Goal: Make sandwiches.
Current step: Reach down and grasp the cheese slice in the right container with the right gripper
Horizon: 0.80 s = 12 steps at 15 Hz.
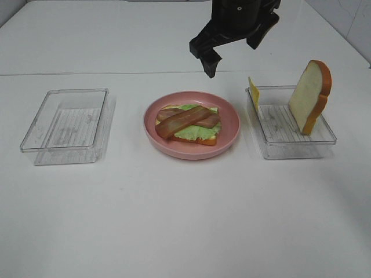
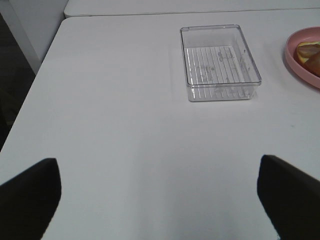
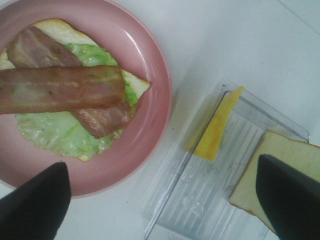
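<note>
Overlapping flat bacon strips (image 1: 186,120), seemingly glossy

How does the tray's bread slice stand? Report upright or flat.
Upright: bread slice stands on edge inside the right tray.

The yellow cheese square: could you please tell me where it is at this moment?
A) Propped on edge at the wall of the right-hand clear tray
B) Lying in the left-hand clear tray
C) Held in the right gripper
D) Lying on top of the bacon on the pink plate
A: the cheese square stands on edge at the right-hand tray's wall nearest the plate, while the bacon has nothing on top.
</note>
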Each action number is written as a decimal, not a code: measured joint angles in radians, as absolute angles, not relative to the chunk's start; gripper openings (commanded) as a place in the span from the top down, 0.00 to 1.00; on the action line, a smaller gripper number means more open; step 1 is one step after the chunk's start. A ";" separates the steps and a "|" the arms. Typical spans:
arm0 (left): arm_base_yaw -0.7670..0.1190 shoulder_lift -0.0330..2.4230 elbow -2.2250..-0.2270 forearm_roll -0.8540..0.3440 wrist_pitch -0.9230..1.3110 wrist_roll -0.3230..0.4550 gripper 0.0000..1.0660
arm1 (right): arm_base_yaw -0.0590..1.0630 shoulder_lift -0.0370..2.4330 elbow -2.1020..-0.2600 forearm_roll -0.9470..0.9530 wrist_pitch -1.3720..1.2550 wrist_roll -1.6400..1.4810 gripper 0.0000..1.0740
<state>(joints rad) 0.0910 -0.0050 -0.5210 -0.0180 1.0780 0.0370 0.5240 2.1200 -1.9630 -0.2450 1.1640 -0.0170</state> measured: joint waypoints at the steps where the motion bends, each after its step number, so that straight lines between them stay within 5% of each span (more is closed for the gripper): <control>1: 0.091 -0.005 -0.521 -0.018 1.078 0.037 0.06 | 0.513 2.120 -1.963 -0.242 1.169 -0.017 0.09; 7: 0.091 -0.005 -0.521 -0.018 1.078 0.037 0.06 | 0.347 2.120 -1.963 -0.142 1.167 -0.031 0.09; 12: 0.091 -0.005 -0.521 -0.018 1.078 0.037 0.06 | 0.335 2.180 -1.963 -0.102 1.141 -0.042 0.09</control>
